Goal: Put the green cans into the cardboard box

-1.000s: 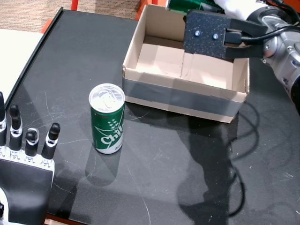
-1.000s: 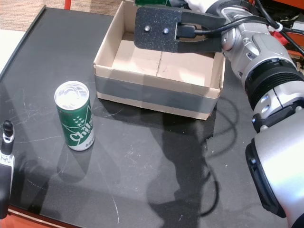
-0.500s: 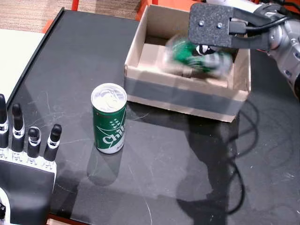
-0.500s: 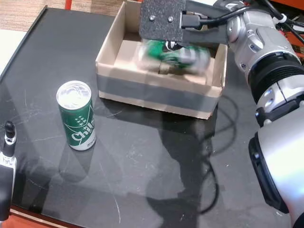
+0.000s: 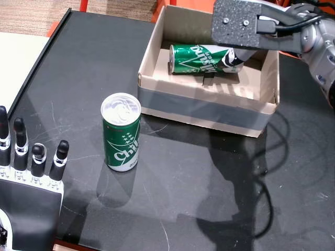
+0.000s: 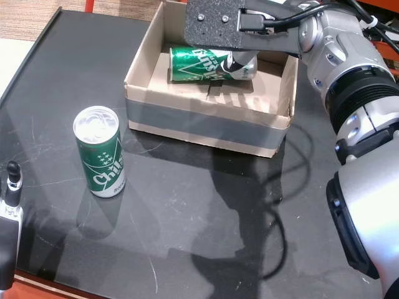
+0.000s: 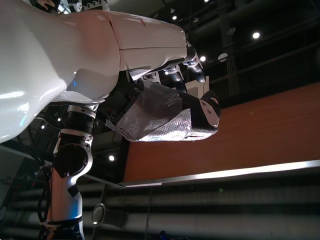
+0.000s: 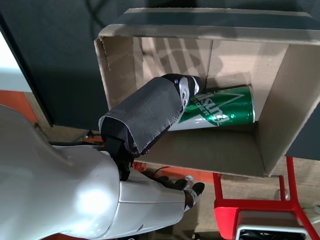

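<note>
One green can (image 5: 201,58) lies on its side inside the cardboard box (image 5: 209,107) under the right hand (image 8: 150,112), fingers released, while another can (image 5: 121,132) stands upright on the tabletop (image 5: 199,178) near the open-fingered left hand (image 5: 29,178).

The black table (image 5: 172,172) is evenly lit from overhead; soft arm shadows are cast upon it. Sharp focus is maintained. Bright ceiling spots are recorded in the left wrist view.
</note>
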`<state>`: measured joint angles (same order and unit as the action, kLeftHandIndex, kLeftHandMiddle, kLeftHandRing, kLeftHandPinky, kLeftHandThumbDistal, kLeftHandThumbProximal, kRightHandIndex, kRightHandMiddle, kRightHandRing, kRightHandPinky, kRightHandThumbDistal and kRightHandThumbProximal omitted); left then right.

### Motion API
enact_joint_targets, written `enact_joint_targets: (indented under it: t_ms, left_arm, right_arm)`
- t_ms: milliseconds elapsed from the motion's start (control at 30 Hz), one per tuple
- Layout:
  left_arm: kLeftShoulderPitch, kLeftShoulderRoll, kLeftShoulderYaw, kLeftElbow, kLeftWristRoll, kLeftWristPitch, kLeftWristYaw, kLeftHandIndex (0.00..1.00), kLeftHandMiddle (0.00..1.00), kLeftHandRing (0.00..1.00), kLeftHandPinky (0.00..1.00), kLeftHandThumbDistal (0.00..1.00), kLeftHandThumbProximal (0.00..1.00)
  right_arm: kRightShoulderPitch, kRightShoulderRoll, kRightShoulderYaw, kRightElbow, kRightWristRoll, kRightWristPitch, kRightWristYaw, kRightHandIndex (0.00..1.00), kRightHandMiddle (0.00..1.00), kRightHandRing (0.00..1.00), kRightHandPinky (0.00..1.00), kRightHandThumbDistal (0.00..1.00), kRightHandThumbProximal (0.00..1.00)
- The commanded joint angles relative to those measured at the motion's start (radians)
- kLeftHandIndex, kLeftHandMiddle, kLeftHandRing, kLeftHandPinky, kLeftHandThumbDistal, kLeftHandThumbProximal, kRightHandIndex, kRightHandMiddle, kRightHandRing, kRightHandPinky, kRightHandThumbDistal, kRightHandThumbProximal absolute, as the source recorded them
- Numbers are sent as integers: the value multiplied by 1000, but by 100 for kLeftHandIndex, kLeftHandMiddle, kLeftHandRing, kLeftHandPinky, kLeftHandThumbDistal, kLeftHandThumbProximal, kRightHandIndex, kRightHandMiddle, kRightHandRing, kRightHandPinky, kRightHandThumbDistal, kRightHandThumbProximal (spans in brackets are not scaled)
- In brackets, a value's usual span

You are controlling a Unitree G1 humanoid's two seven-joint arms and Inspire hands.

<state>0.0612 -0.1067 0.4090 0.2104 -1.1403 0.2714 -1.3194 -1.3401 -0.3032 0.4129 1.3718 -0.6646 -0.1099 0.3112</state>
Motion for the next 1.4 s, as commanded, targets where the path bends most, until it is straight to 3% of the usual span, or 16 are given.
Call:
enact_joint_targets:
  t_ms: [0,67,133,167,267,333,433,567,667,833,900,967,1100,1200,1267,1367]
  left_arm:
    - [2,-20,2,8,-5,-1,-8,72,64,78,88,24,51]
    - [3,-25,3,10,3,-15,-9,72,64,77,87,25,53]
    - [3,-27,0,15,8,-23,-13,72,64,78,88,24,55]
    - [5,-29,-3,13,7,-20,-14,73,64,78,88,24,56]
    - [5,-31,-5,16,12,-34,-26,73,64,79,90,25,60]
    - [2,-25,-2,23,12,-33,-26,73,64,78,89,26,58]
    - [-6,-13,-1,46,15,-25,-23,74,64,77,88,26,53]
    - [-11,-10,-8,54,23,-23,-29,74,64,77,87,27,46]
    - [-14,-6,-4,63,29,-28,-27,73,64,77,86,30,46]
    - [-10,-2,4,58,35,-37,-35,74,66,78,87,27,49]
    - [-20,12,6,72,27,-16,-47,77,67,80,88,28,47]
    - [-34,24,10,100,18,8,-58,79,69,80,89,25,42]
    - [-42,19,24,112,36,-20,-60,76,67,78,88,30,41]
    - [-60,32,35,135,46,-31,-78,76,67,78,88,29,40]
    - [-68,36,43,145,54,-44,-78,75,67,77,88,30,39]
    - [-75,44,55,147,52,-39,-66,77,67,77,86,30,36]
  right_arm:
    - [-17,-13,-15,-2,19,-12,-4,95,100,100,100,100,46]
    - [-2,-21,-29,-13,34,-79,-75,85,93,99,97,100,41]
    - [34,-24,-94,-31,101,-196,-186,78,85,92,92,100,45]
    - [67,-19,-157,-47,167,-294,-242,72,82,89,89,100,46]
    - [198,31,-355,-113,390,-627,-343,70,77,80,81,99,56]
    - [299,57,-409,-182,468,-825,-370,66,74,79,79,78,57]
    - [434,59,-425,-291,472,-1006,-413,66,76,80,77,78,50]
    - [600,-14,-458,-481,284,-1113,-555,68,76,81,77,86,52]
    - [717,-45,-498,-661,196,-1145,-592,72,78,81,76,77,52]
    - [936,-50,-536,-902,237,-1294,-579,60,70,77,73,86,55]
    - [983,-67,-483,-914,330,-1365,-575,59,69,75,70,78,38]
    - [1018,-102,-442,-914,399,-1394,-555,59,69,76,71,73,34]
    - [1047,-112,-443,-873,455,-1449,-513,59,68,74,70,60,44]
    - [1085,-36,-541,-873,448,-1495,-489,52,60,66,64,62,47]
    - [1099,-7,-553,-885,469,-1504,-483,48,53,60,64,45,51]
    - [1123,7,-502,-862,526,-1505,-488,48,53,60,64,48,60]
